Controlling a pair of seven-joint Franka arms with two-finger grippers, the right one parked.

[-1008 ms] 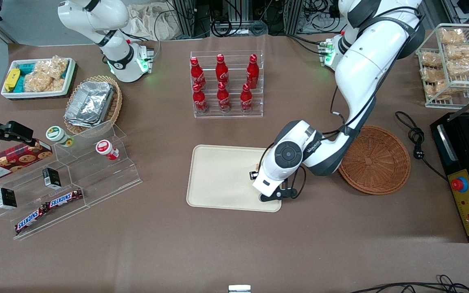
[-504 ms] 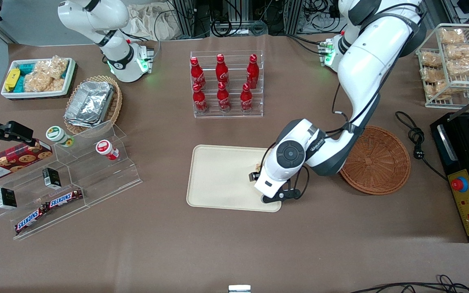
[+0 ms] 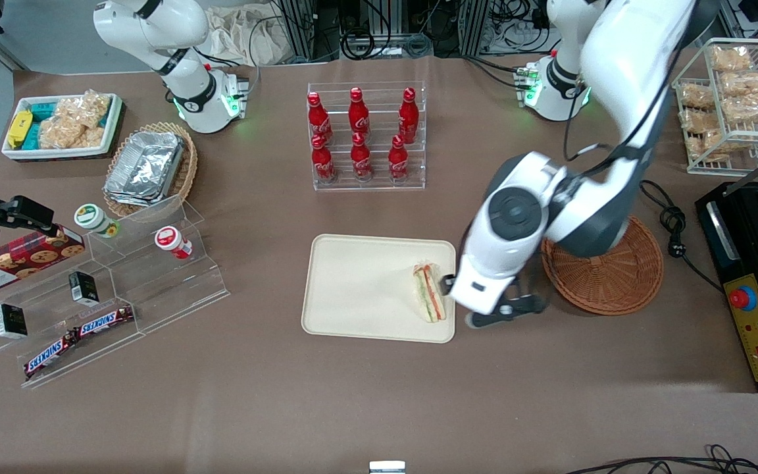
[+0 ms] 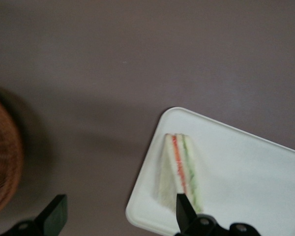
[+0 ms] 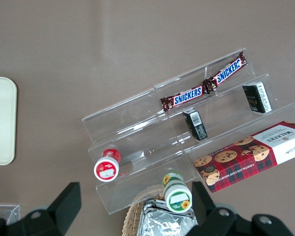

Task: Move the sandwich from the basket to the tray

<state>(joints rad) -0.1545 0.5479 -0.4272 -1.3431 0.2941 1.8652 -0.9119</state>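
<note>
tray (image 3: 359,289) mid-table, cream | sandwich (image 3: 429,292) lying on tray by edge nearest basket, wrap on, nothing holding it | gripper (image 4: 120,216) raised above that edge, jaws open, empty | basket (image 3: 616,276) on table nr working arm's end

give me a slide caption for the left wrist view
Open claw above wrapped sandwich lying on cream tray, wicker basket nearby.

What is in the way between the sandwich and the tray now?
Nothing is. The sandwich already lies on the tray, at its end nearest the basket. The tool hangs open above that tray edge, holding nothing, and the basket looks empty.
</note>
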